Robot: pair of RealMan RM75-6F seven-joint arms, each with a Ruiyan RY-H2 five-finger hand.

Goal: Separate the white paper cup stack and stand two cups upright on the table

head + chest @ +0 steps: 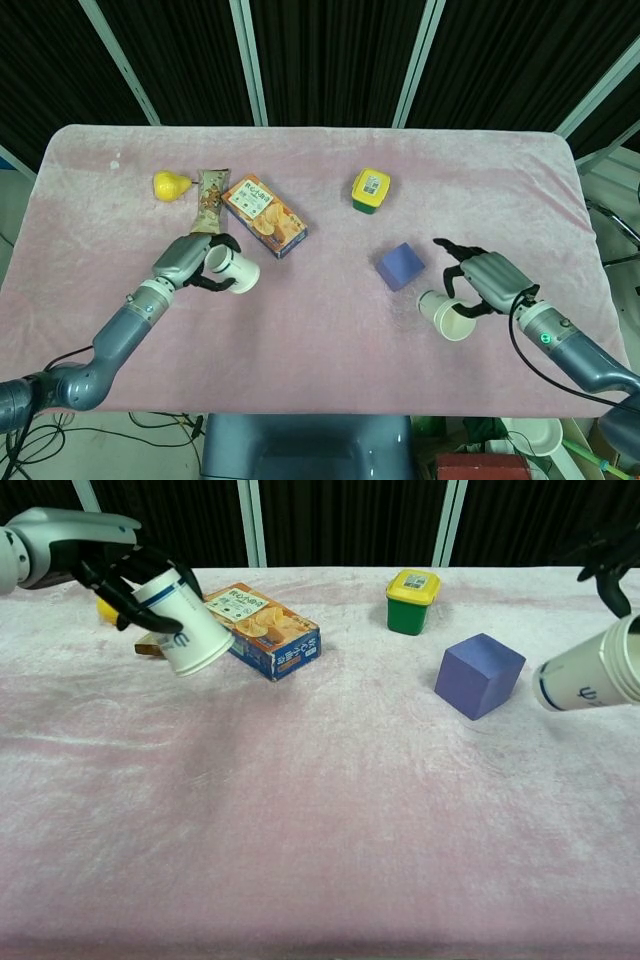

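My left hand [196, 260] [100, 565] grips a single white paper cup [232, 270] [182, 628] with blue print, tilted on its side above the table's left part, mouth toward the middle. At the right, my right hand [487, 282] [605, 565] holds the remaining white cup stack [444, 314] [590, 676], also tilted, rims pointing toward the front edge. Both are lifted off the pink cloth. The two hands are far apart.
A purple cube [400, 266] [479, 675] sits just left of the right hand. Farther back stand a green tub with yellow lid [370, 190] [412, 601], an orange-blue snack box [263, 215] [262, 630], a snack bar [210, 202] and a yellow pear [171, 185].
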